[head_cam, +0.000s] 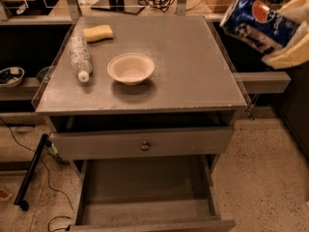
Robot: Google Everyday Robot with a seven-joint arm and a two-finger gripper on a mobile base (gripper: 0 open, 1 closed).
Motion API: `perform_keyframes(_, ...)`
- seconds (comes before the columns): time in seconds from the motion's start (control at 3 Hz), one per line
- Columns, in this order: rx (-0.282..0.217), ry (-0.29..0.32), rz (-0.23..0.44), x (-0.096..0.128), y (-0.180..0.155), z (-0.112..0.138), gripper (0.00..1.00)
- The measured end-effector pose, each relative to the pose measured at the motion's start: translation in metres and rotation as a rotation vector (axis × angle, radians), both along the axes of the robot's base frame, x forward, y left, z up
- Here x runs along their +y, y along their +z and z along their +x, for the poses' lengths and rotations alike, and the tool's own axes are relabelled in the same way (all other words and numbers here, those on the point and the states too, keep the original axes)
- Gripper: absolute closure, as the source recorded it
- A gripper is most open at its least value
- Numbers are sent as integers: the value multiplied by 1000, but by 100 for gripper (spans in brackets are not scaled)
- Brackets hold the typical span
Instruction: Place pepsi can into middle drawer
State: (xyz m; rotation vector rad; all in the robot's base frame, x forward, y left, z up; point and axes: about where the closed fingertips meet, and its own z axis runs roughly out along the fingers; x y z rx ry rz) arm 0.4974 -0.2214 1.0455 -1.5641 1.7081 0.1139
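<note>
Aloft, upper right: pincer (286,33) around tilted pepsi can (255,20)

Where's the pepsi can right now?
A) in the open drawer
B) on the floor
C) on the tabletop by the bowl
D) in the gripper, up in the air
D: the pepsi can sits tilted in the gripper at the upper right, fingers shut on it, while the open middle drawer shows only its bare base.
</note>
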Motion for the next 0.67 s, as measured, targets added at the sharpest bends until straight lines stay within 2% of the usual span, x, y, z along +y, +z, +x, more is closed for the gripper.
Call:
perform_keyframes(0.33, 74, 7, -15, 6, -38, -24, 100)
perform_keyframes(0.67, 130, 11, -29, 10, -66, -34, 100)
